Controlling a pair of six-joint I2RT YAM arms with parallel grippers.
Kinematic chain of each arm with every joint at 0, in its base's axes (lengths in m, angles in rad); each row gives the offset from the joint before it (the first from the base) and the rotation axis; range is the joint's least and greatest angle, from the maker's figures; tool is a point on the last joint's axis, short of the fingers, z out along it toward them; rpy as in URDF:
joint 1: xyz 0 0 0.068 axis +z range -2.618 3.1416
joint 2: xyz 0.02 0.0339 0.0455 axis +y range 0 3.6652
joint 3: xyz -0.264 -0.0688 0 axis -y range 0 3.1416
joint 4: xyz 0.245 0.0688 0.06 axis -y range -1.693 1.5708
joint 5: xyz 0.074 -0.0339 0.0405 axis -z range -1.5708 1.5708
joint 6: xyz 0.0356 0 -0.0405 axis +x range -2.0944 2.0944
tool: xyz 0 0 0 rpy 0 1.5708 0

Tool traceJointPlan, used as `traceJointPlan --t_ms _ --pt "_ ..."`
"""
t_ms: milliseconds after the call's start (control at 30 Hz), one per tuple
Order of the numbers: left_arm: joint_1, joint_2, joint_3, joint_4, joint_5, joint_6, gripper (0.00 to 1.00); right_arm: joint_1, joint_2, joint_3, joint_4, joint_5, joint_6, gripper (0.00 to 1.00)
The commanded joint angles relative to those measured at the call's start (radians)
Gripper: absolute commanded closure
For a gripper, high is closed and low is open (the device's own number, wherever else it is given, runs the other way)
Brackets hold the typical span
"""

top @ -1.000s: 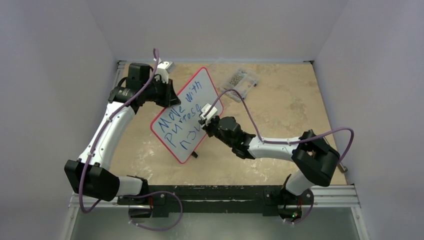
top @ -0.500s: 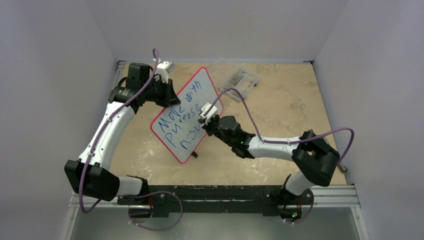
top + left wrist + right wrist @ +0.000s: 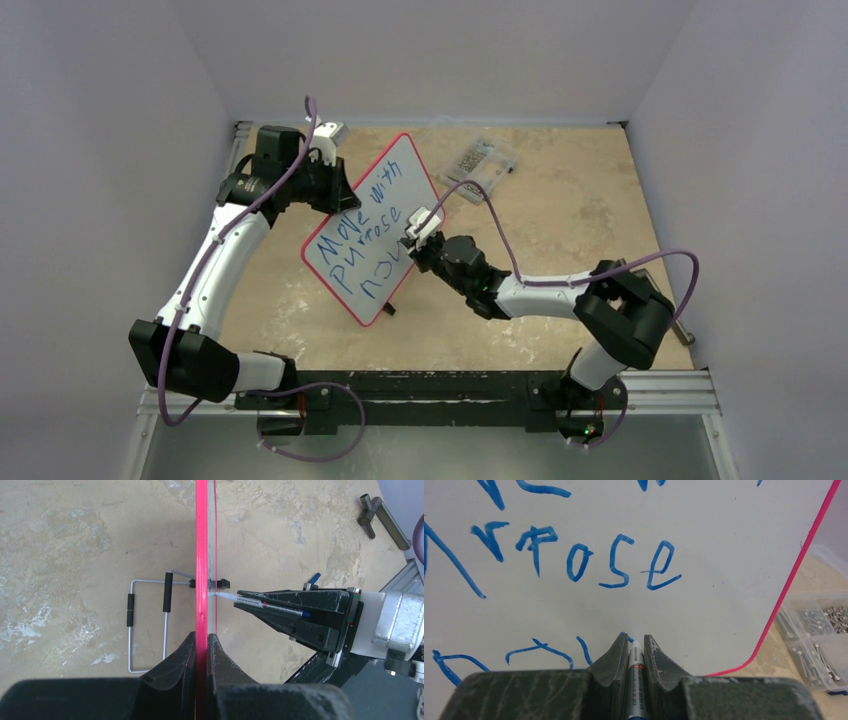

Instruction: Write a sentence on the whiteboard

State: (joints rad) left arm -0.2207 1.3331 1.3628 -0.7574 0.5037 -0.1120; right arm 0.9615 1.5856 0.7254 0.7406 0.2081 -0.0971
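Observation:
The whiteboard [image 3: 352, 262], white with a thin red rim, stands tilted on the table. The left wrist view shows it edge-on [image 3: 201, 540]. The blue sentence [image 3: 362, 228] reads "Move with", "Purpose" and a third line of a few letters. My left gripper [image 3: 333, 190] is shut on the board's upper edge, its jaws clamping the red rim [image 3: 201, 642]. My right gripper [image 3: 416, 230] is shut on a silver marker [image 3: 635, 675]. The marker tip touches the board at the end of the third line, below "rose" [image 3: 599, 560]. The marker also shows in the left wrist view [image 3: 260, 600].
A clear plastic box of screws [image 3: 486, 158] lies behind the board's right side and shows in the right wrist view [image 3: 819, 635]. The board's wire stand [image 3: 147, 625] sits behind it. A dark metal handle [image 3: 382, 520] lies near the right edge. Walls enclose the table.
My right gripper has moved slightly down and to the right along the board with the marker. The left arm and the board have not moved.

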Motion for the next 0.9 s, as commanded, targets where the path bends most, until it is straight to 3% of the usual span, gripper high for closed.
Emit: traceJointPlan --t_ms 0,867 --pt "-0.010 -0.007 0.010 0.011 0.039 0.021 1.00 -0.003 0.038 -0.010 0.048 -0.009 0.030 1.00" --pt "-0.010 -0.008 0.010 0.010 0.041 0.021 1.00 -0.033 0.031 0.094 0.020 -0.006 -0.022 1.00"
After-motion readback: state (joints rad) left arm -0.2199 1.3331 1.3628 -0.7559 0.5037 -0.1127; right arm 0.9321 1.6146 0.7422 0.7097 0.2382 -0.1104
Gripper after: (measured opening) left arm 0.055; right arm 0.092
